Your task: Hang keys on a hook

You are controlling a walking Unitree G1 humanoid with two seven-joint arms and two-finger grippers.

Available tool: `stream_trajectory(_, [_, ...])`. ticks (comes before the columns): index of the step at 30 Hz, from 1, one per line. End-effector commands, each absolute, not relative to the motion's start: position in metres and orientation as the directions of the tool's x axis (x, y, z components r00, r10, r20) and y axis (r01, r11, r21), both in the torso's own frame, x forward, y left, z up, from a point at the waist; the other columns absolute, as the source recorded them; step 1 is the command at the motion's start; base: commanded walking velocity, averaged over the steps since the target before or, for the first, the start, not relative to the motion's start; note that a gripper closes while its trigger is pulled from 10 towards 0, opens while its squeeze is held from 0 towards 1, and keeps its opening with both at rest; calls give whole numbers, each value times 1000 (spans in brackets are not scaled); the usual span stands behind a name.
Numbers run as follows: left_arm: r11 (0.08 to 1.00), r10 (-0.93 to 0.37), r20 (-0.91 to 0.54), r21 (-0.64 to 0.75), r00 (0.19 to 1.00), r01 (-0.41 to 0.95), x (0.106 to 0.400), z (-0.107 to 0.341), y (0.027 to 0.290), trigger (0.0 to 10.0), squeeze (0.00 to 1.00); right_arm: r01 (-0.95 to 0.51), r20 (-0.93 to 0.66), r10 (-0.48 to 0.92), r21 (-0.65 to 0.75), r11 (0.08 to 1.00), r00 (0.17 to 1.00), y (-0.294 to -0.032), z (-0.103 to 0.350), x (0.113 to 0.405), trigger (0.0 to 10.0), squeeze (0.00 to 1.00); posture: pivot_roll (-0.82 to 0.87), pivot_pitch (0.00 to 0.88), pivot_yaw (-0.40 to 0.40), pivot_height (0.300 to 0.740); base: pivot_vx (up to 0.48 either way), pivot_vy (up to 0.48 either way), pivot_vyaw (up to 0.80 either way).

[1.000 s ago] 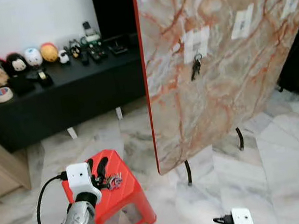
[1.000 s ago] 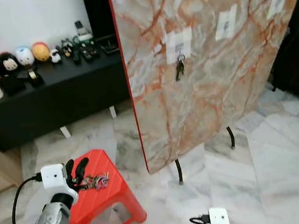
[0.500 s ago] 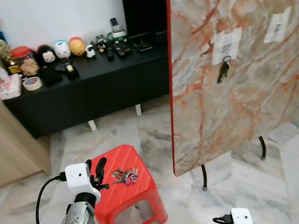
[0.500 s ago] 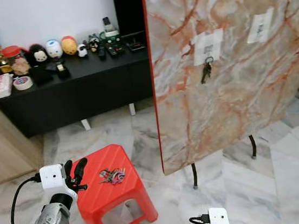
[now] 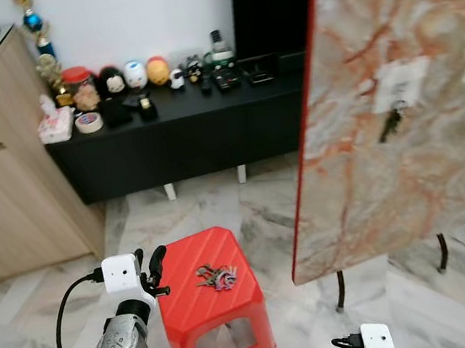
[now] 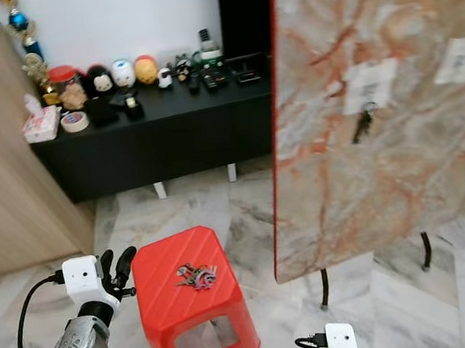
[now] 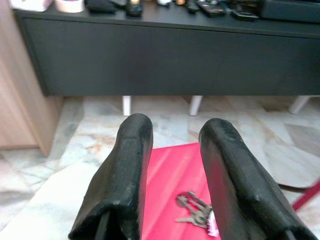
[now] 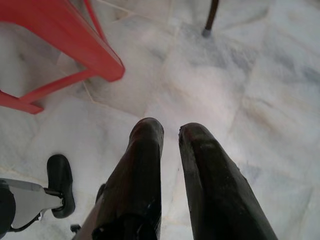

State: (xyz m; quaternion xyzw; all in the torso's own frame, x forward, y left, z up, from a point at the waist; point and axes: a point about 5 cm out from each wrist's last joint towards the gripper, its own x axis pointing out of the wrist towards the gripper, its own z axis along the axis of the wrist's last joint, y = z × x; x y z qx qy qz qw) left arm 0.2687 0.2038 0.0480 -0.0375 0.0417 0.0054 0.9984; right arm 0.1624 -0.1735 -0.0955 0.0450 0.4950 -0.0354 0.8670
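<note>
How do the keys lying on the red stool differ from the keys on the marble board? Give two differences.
The keys on the stool lie flat in a spread bunch with a pink piece; the keys on the board hang upright and look dark. The first rest on the red stool, the second dangle below a white patch. Both are untouched by grippers.

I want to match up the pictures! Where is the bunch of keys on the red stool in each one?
Left eye view: the keys lie on top of the red stool, toward its right side.
Right eye view: the keys lie near the middle of the stool top.
Left wrist view: the keys lie on the stool, seen between the left gripper fingers.
Right wrist view: I cannot find the keys here.
Shared landmark: the red stool.
</note>
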Motion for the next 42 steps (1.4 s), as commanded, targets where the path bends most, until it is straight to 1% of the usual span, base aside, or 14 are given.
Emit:
stream_trajectory(1, [997, 13, -72, -76, 997, -18, 269, 51, 206, 10000, 0, 110, -857, -21, 41, 993, 515, -174, -94, 165, 10000, 0, 40, 0, -19, 740, 319, 0, 0])
stream_trajectory(8, [997, 9, -72, -77, 997, -14, 268, 51, 205, 10000, 0, 110, -857, -22, 40, 993, 515, -174, -94, 165, 10000, 0, 41, 0, -19, 740, 321, 0, 0])
stream_trajectory(24, [996, -7, -71, -90, 997, 1, 266, 51, 203, 10000, 0, 112, -854, -24, 40, 993, 519, -174, -94, 165, 10000, 0, 42, 2, -18, 740, 0, 0, 0])
stream_trajectory(34, [996, -11, -74, -94, 997, 4, 264, 51, 202, 10000, 0, 110, -859, -44, 15, 994, 510, -175, -95, 164, 10000, 0, 44, 1, -19, 740, 0, 0, 0])
stream_trajectory(36, [996, -17, -80, -93, 997, 9, 264, 49, 201, 10000, 0, 111, -860, -47, 12, 994, 508, -176, -95, 164, 10000, 0, 43, 1, -19, 730, 0, 0, 0])
stream_trajectory(38, [995, -20, -83, -95, 996, 12, 263, 48, 200, 10000, 0, 110, -860, -48, 9, 994, 508, -176, -95, 164, 10000, 0, 41, 2, -20, 710, 0, 0, 0])
stream_trajectory(42, [995, -22, -85, -96, 996, 14, 263, 48, 199, 10000, 0, 110, -860, -51, 6, 994, 507, -176, -95, 164, 10000, 0, 42, 3, -20, 695, 0, 0, 0])
